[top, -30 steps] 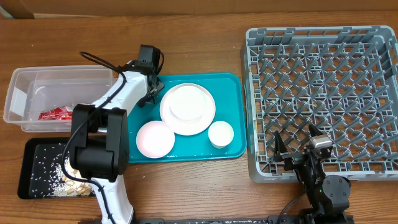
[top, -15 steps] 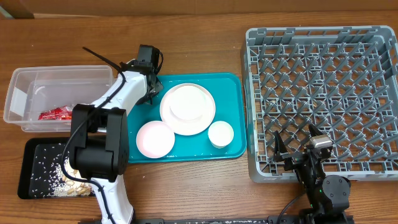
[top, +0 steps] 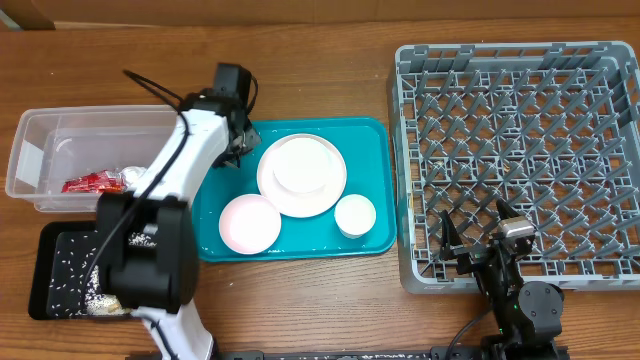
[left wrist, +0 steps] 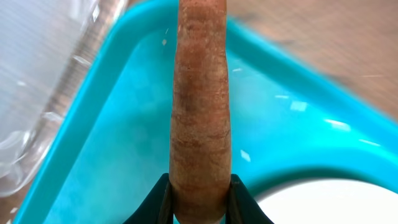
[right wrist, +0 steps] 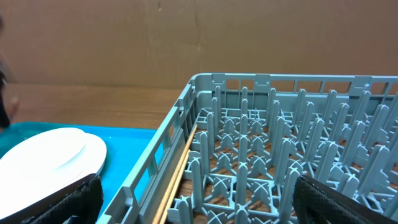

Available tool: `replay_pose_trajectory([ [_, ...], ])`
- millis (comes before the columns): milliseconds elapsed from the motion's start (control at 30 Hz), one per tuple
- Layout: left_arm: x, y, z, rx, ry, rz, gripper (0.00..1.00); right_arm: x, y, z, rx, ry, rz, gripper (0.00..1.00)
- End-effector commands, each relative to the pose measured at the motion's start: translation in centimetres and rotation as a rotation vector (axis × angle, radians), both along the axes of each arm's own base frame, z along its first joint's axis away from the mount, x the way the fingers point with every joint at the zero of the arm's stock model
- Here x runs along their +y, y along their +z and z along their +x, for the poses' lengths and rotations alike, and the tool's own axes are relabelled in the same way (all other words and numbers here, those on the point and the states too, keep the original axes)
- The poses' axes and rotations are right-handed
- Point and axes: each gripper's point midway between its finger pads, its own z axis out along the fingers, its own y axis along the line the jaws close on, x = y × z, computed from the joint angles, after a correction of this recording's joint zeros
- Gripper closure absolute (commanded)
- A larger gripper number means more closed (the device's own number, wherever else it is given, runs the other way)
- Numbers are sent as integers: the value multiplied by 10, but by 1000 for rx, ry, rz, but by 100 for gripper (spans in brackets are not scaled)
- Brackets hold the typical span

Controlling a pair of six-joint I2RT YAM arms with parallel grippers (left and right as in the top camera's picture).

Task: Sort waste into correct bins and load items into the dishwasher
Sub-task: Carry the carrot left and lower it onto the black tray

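L gripper (left wrist: 199, 200) is clamping the carrot (left wrist: 200, 106) by one end, jaws closed snug on it. It's hanging over the teal tray (left wrist: 124, 143) corner, just beside the clear tub (left wrist: 37, 74). R gripper (right wrist: 199, 199) is sitting wide open, empty, by the dish rack (right wrist: 261, 155). Prob. food waste, so going to the black tray (top: 48, 250) w/ the crumbs (top: 68, 278): carry it clear of the tub wall and release low so it isn't rolling off.

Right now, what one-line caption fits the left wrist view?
Left gripper clamps an orange carrot over the teal tray corner, clear tub at left.
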Motion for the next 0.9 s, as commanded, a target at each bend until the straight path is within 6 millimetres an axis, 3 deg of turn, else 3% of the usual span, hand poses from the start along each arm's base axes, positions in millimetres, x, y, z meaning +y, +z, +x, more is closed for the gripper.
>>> replay_pose_trajectory([
  [0, -12, 76, 6, -169, -42, -76, 93, 2, 4, -1, -17, 9, -2, 0],
  [200, -5, 128, -25, -228, 17, -100, 90, 2, 4, -1, -17, 9, -2, 0],
  [400, 36, 141, -81, -155, 277, 38, 95, 2, 4, -1, -17, 9, -2, 0],
  [533, 59, 131, -115, -58, 412, 124, 96, 2, 4, -1, -17, 9, -2, 0],
  [867, 105, 79, -164, 122, 620, 174, 95, 2, 4, -1, -17, 9, -2, 0],
])
